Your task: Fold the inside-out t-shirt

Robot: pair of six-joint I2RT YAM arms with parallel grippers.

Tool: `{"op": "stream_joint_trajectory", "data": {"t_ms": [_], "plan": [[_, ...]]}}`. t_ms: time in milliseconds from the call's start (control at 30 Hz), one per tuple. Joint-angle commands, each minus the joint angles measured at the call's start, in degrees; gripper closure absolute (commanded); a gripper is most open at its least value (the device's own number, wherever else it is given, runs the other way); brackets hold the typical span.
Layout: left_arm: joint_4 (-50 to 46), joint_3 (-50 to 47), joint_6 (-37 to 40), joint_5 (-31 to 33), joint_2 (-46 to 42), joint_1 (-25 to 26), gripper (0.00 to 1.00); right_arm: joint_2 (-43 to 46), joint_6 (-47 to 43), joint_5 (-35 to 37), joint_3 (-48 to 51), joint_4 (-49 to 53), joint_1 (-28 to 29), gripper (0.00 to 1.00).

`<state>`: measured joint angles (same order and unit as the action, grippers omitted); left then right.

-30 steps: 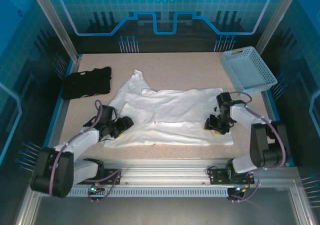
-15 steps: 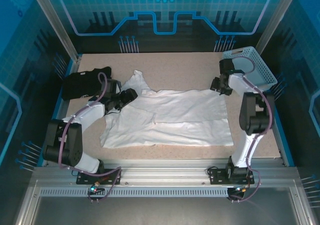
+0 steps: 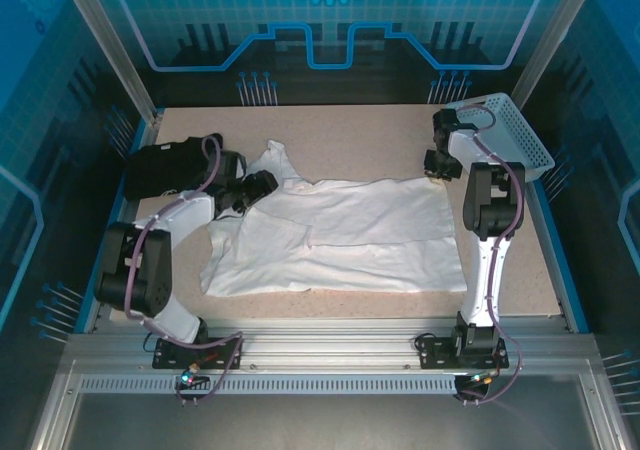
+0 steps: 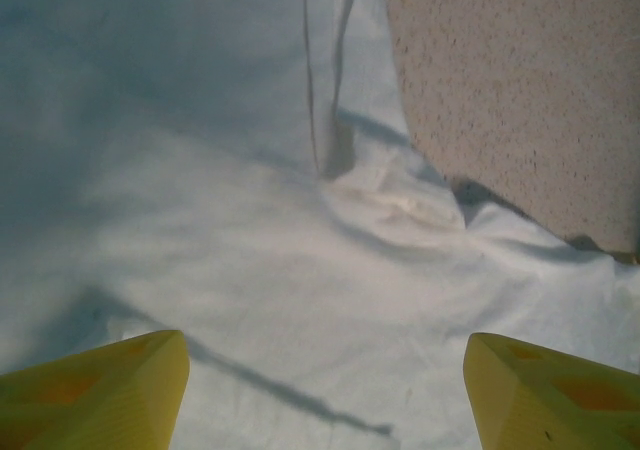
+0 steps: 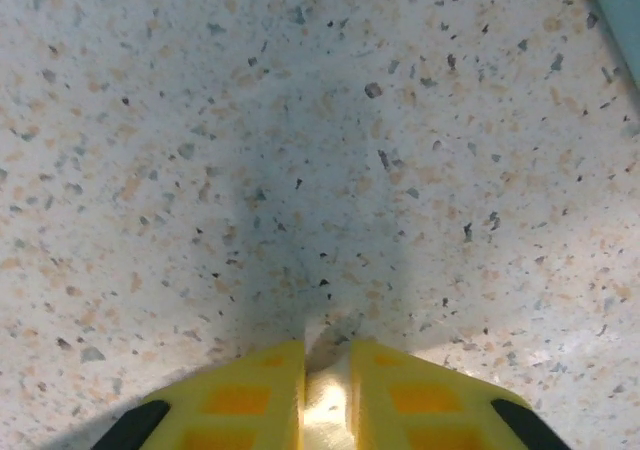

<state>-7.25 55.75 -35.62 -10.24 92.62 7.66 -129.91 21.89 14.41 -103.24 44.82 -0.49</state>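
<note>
The inside-out t-shirt (image 3: 340,235) lies spread white across the middle of the table, with one sleeve (image 3: 272,158) pointing to the far side. My left gripper (image 3: 262,183) hovers over the shirt's far left part. In the left wrist view it (image 4: 325,400) stands open, its yellow fingers (image 4: 100,390) wide apart above wrinkled white cloth (image 4: 250,220). At the shirt's far right corner is my right gripper (image 3: 437,165). In the right wrist view its jaws (image 5: 327,355) are nearly together with a thin strip of pale cloth between them.
A black folded garment (image 3: 165,168) lies at the far left, just behind my left arm. A light blue basket (image 3: 520,135) stands at the far right, close to my right arm. Bare speckled tabletop (image 3: 350,130) runs along the far side.
Both arms swung from the shirt's near side to its far edge. The right gripper closed at the far right corner. The left gripper stayed open.
</note>
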Motion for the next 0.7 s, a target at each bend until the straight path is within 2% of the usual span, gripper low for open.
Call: {"op": "stream_joint_trajectory", "data": {"t_ms": [0, 167, 533, 667], "plan": [[-2.6, 8.5, 5.1, 4.7, 6.1, -0.5, 0.26, -0.6, -1.3, -0.5, -0.7, 2.1, -0.6, 0.89], [-9.4, 26.1, 10.2, 8.2, 20.4, -1.9, 0.27, 0.8, -2.5, -1.5, 0.8, 0.1, -0.6, 0.98], [-27.2, 63.9, 13.0, 5.2, 46.6, -3.4, 0.39, 1.1, -3.7, -3.3, 1.3, -0.8, -0.4, 0.99], [-30.4, 72.7, 12.8, 4.1, 52.3, -3.4, 0.39, 1.0, -4.0, -4.0, 1.2, -1.0, -0.4, 0.99]]}}
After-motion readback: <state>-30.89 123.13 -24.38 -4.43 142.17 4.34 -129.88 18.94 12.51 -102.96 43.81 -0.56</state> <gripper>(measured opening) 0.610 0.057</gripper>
